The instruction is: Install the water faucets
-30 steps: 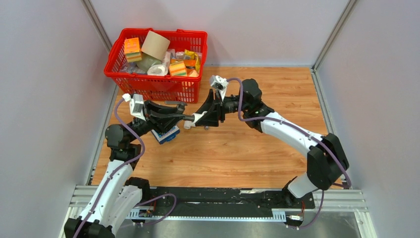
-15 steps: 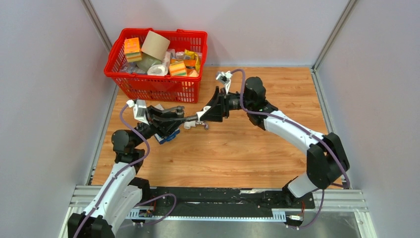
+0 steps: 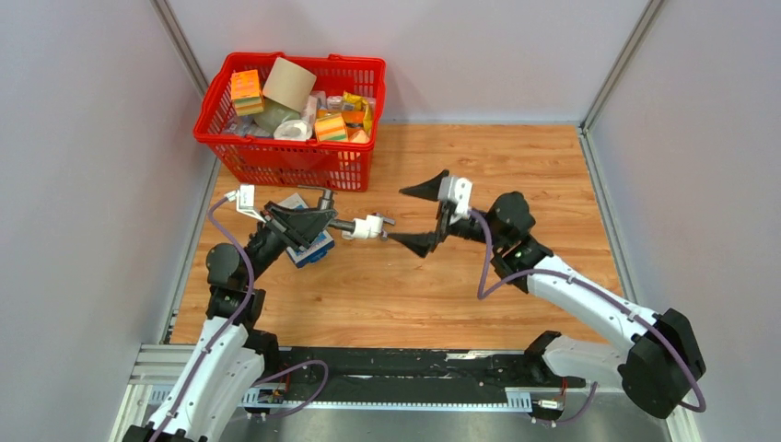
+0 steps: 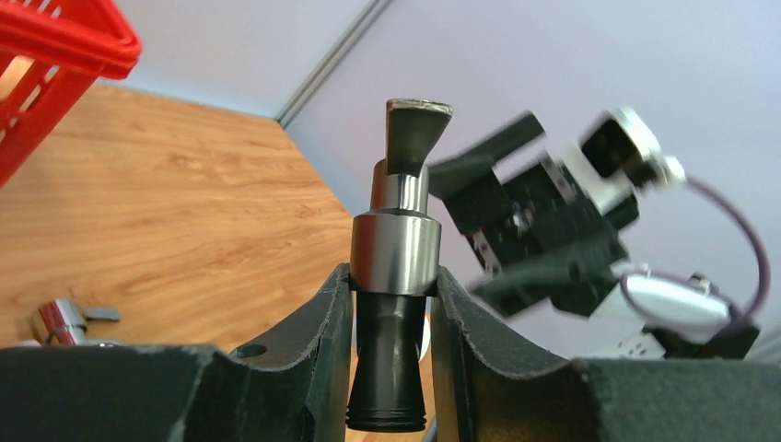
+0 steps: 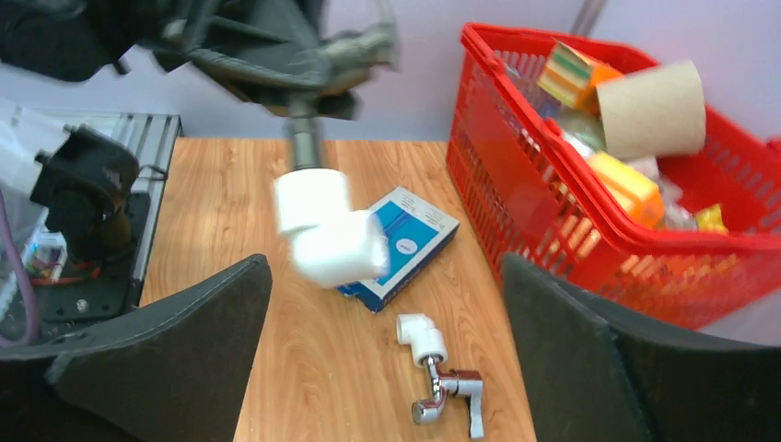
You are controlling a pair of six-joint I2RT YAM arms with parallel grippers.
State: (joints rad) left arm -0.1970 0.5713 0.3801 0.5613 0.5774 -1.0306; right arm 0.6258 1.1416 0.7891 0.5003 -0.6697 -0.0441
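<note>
bench (image 3: 479, 276): it is carrying the loose parts. Its near-left stretch is lying hidden under my left arm (image 3: 230, 276) in the top view.
basket (image 3: 295, 166): it is sitting at the far-left corner, full of odd clutter and well apart from the work. I judge it is playing no part in this step.
box (image 5: 405, 239): flat, blue and white, it is lying on the bench below the held tap. From above, my left arm is covering most of it.
right fingers (image 5: 166, 350): they are standing spread wide and gripping nothing, pointing at the fitting from just beside it. I judge they are either letting go of it or lining up for another turn.
left fingers (image 4: 327, 331): they are clamping partly closed around a metal barrel, serving as a vice so the free end is open to the other side.
dark tap (image 4: 396, 253): I am holding it off the bench, roughly level. Its handle is showing only edge-on in the left wrist view.
chrome tap (image 5: 451, 391): it is lying on the bench near the box with a second elbow (image 5: 419, 336) on its end, waiting its turn, I judge.
elbow (image 5: 322, 226): white, it is sitting on the dark tap's free end. It is blurring in the right wrist view, so I cannot tell whether it is fully seated.
</note>
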